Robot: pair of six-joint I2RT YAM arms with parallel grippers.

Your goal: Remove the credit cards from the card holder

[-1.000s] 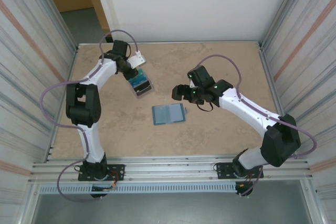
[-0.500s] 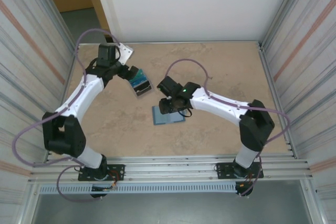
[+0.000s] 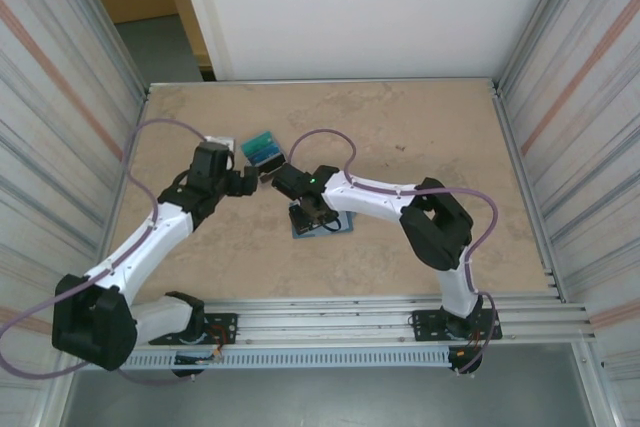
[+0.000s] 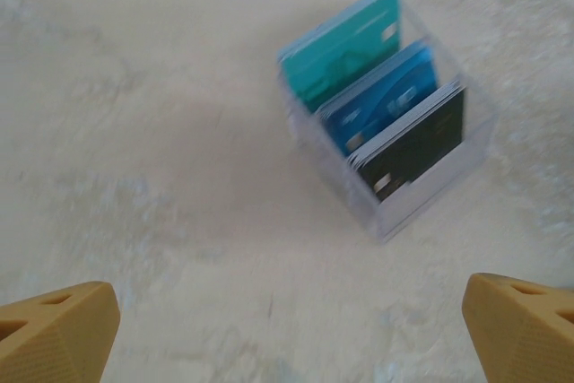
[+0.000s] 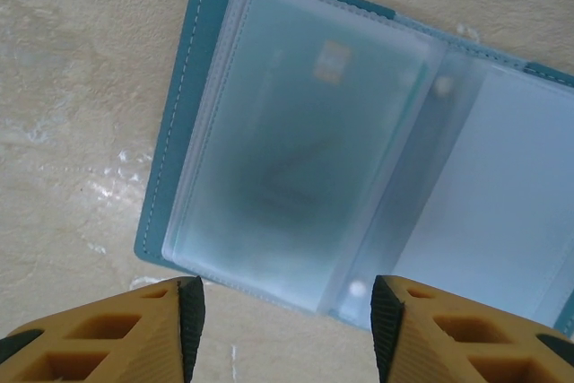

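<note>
Card holder [image 5: 178, 132] lies open and flat on the bench [image 5: 72, 87], abt mid-bench, teal-blue cover down, clear sleeves [image 5: 502, 204] facing up. One credit card [image 5: 296, 132] sits inside the left-hand sleeve in the right wrist view. Its gold chip shows thru the plastic, rest of its face is hazy.

Right tool [image 5: 287, 325] hangs straight over the holder's near edge, jaws abt half apart, nothing gripped between them. Can't tell if the tips touch the sleeve. From the top cam, the right arm [image 3: 380, 192] reaches across the bench and its tool covers the holder's left part.

Up-left of the holder, near it, a clear box [image 4: 421, 202] stands w/ three cards upright in a row: teal card [image 4: 345, 47], blue card [image 4: 386, 96], dark card [image 4: 417, 145].

Left tool [image 4: 289, 320] hovers near that box, jaws spread wide, empty. Its tips sit at the bottom corners of the left wrist view, the box apart from both. In the top cam the two tools are close together, w/ the left tool just down-left of the box.
</note>
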